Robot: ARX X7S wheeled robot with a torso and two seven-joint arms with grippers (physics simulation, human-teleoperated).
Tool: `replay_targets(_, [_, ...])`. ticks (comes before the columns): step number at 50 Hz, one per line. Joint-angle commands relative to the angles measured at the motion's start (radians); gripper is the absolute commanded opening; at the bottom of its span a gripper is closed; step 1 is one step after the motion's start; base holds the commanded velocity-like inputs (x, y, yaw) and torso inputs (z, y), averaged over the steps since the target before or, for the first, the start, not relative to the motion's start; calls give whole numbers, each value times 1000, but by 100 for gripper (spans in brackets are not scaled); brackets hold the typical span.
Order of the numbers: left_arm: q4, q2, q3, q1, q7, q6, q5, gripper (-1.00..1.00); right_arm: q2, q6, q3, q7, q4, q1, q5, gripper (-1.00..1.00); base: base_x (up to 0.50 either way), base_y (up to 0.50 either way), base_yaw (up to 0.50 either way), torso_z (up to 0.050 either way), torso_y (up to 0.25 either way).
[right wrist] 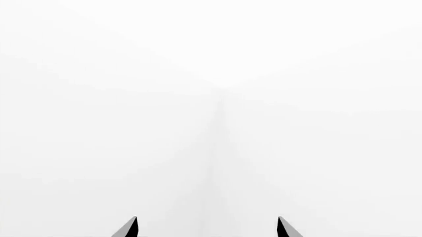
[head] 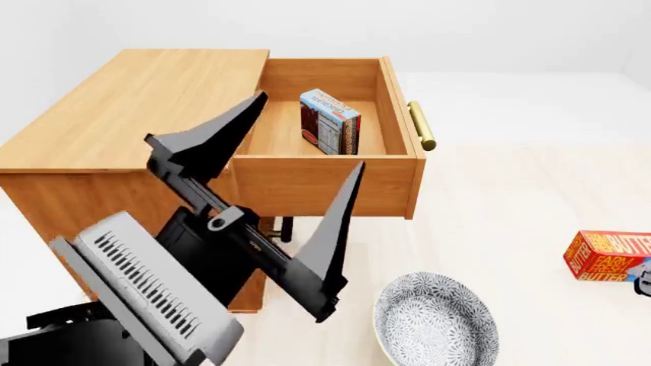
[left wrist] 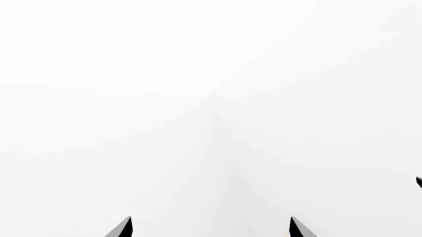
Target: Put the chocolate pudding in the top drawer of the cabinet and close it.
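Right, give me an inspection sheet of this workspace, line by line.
Surface: pale floor, evenly lit.
Job's things: chocolate pudding stands upright inside the top drawer, which is pulled fully out of the cabinet; brass handle faces away from the cabinet.
Clutter: patterned bowl on the floor in front of the drawer; red butter box on the floor at the right edge.
Grippers: left gripper open, empty, raised in front of the cabinet; right gripper open, empty, only fingertips showing in its wrist view, facing blank white.
Cables: nothing seen.
Surroundings: plain white walls, nothing else seen.
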Motion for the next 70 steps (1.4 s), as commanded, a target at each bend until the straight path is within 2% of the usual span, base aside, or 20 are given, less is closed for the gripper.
replay_targets(1, [94,284,-21,-197,-120,-350,-127,100,-14,-58,-9,1,35,-25,-8,100,0,0,0,0,0])
replay_targets(13, [139,361,-2,-219,-154,-424,-145,100,1,-19,-21,-1,22,-8,-2,100,0,0,0,0,0])
replay_targets(21, [110,418,-2,-239,-133,-448,-188,100,-11,-71,-35,3,54,-26,-17,100,0,0,0,0,0])
replay_targets(25, [80,464,-10,-260,-119,-464,-225,100,3,-19,-37,3,23,-5,-11,100,0,0,0,0,0])
replay_targets(34, [-38,567,-22,-285,-66,-485,-292,100,2,-27,-20,1,25,-16,2,100,0,0,0,0,0])
replay_targets(49, [-283,693,-43,-293,49,-490,-368,100,-3,-49,-13,3,41,-27,9,100,0,0,0,0,0])
replay_targets(70, [-493,800,-27,-257,137,-478,-374,100,-27,-160,4,-2,103,-81,22,100,0,0,0,0,0])
